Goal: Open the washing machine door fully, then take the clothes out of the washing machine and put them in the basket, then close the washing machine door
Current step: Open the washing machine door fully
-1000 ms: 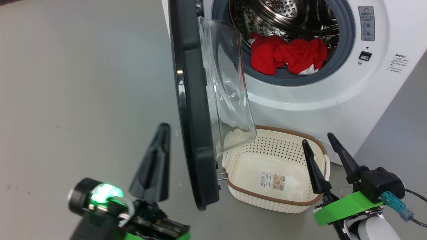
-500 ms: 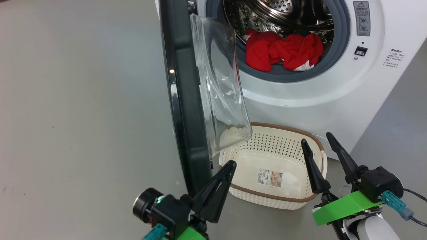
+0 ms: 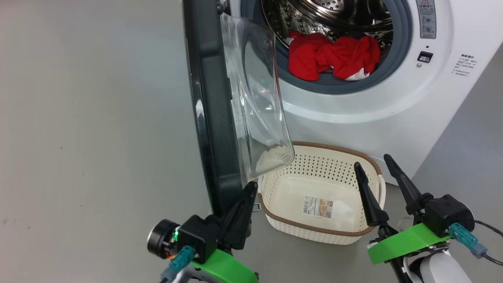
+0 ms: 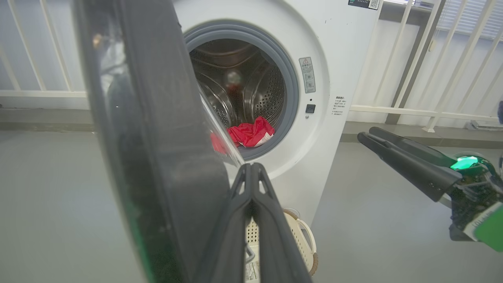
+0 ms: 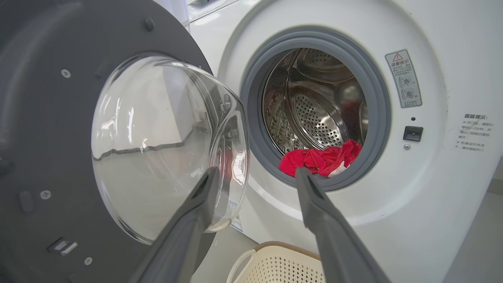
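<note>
Nearest the camera, the left claw [image 3: 248, 192] is holding its two dark fingers pressed together with nothing between them. Its tip is lying right at the lower edge of the washing machine door [image 3: 212, 118]; whether it is actually touching the rim is hard to make out. The right claw [image 3: 371, 161] is hovering with its fingers spread wide and empty, just in front of the basket [image 3: 314, 228].

The basket is sitting empty on the floor [image 3: 78, 118] below the door opening, its left end blurring behind the door's glass bowl [image 3: 255, 98]. The door is standing swung out, edge-on to the head camera, with its top running out of frame.

Farther back, the clothes [image 3: 334, 59] are lying bunched at the front of the drum [image 3: 338, 15], spilling onto the grey ring [image 3: 397, 51] of the washing machine [image 3: 393, 118].
</note>
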